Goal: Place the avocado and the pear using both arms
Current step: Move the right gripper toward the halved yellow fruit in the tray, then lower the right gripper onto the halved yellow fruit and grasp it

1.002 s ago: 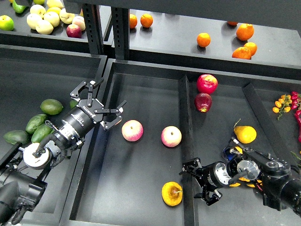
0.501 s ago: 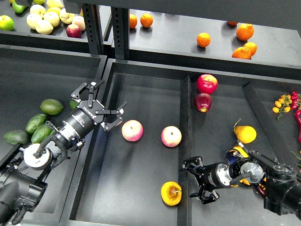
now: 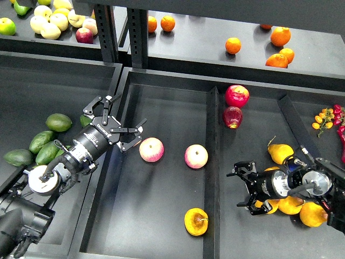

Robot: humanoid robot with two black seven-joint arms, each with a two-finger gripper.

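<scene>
A yellow-orange pear with a dark stem pit lies alone at the front of the middle bin. Several more yellow pears lie in the right bin. Several green avocados lie in the left bin. My left gripper is open and empty, over the wall between the left and middle bins, just right of the avocados. My right gripper is open and empty in the right bin, right of the lone pear and apart from it, next to the pile of pears.
Two pink-yellow apples lie mid-bin, and two red apples sit beyond the divider. Oranges and pale apples are on the back shelf. Small red and orange fruits are far right.
My right gripper has pulled back to the right, away from the lone pear and across the divider into the right bin. My left gripper has shifted slightly down.
</scene>
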